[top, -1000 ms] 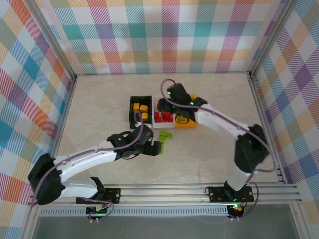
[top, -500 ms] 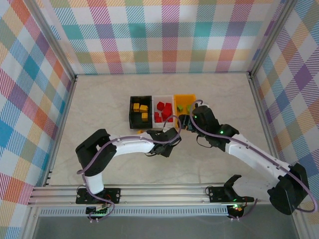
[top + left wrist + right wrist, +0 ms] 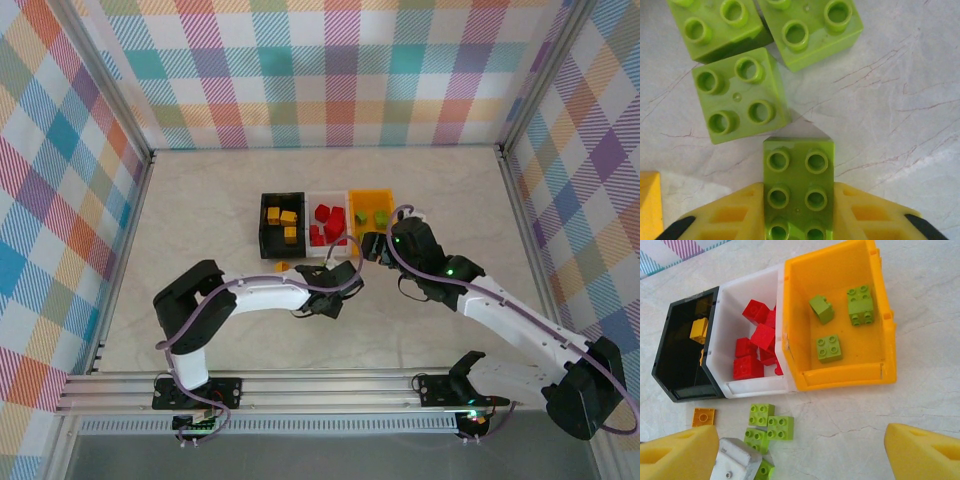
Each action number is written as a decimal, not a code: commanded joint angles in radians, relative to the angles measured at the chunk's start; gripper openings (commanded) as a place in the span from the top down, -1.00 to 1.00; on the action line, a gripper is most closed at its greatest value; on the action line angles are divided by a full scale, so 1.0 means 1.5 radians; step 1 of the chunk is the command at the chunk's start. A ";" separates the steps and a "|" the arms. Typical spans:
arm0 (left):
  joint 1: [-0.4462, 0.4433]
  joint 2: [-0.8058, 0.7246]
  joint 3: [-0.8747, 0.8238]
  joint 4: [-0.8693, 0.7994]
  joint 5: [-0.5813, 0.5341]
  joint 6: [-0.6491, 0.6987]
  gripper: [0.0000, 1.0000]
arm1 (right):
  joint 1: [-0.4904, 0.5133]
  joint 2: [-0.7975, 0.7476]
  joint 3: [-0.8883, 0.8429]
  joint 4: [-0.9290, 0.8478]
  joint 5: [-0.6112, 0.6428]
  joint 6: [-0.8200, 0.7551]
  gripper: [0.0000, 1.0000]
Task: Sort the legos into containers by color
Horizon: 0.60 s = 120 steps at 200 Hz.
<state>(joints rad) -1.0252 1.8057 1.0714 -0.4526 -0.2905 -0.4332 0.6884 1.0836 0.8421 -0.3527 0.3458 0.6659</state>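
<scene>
Wht arms (image 3: 262, 293), blk joints (image 3: 198, 287), purple cables (image 3: 168, 335), yellow fingers (image 3: 922, 446).

Marbled table (image 3: 200, 210) holds three bins (image 3: 757, 388) and loose legos (image 3: 780, 427).

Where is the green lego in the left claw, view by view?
left wrist: green lego bottom centre, pinched in the left claw.
right wrist: same lego at the bottom edge, left of centre, beside a pale claw part.
top external: under the claw, just in front of the white bin; covered, can't make it out.
Landmark: three loose green legos just ahead of it in both wrist views.
</scene>
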 commanded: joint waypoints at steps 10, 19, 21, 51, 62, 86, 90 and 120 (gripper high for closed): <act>0.000 -0.074 -0.043 -0.035 0.033 -0.026 0.45 | -0.001 -0.027 -0.015 -0.006 0.052 0.019 -0.73; 0.000 -0.106 -0.042 -0.039 0.032 -0.027 0.45 | -0.001 -0.034 -0.020 -0.013 0.066 0.025 -0.73; 0.001 -0.113 -0.041 -0.040 0.031 -0.026 0.45 | -0.001 -0.036 -0.022 -0.015 0.069 0.026 -0.73; 0.030 -0.175 0.017 -0.060 0.041 -0.003 0.44 | -0.002 -0.060 -0.048 -0.032 0.094 0.046 -0.73; 0.053 -0.169 0.057 -0.062 0.054 0.011 0.44 | -0.003 -0.066 -0.058 -0.034 0.094 0.054 -0.73; 0.092 -0.102 0.172 -0.061 0.082 0.050 0.44 | -0.002 -0.065 -0.072 -0.040 0.089 0.064 -0.74; 0.096 -0.086 0.201 -0.063 0.090 0.056 0.44 | -0.002 -0.065 -0.073 -0.042 0.086 0.065 -0.74; 0.122 0.053 0.395 -0.090 0.115 0.081 0.45 | -0.002 -0.056 -0.078 -0.046 0.071 0.070 -0.73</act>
<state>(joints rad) -0.8677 1.7454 1.4921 -0.5415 -0.1707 -0.3714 0.6876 0.9958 0.7391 -0.4091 0.4561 0.7452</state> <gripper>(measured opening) 0.281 0.868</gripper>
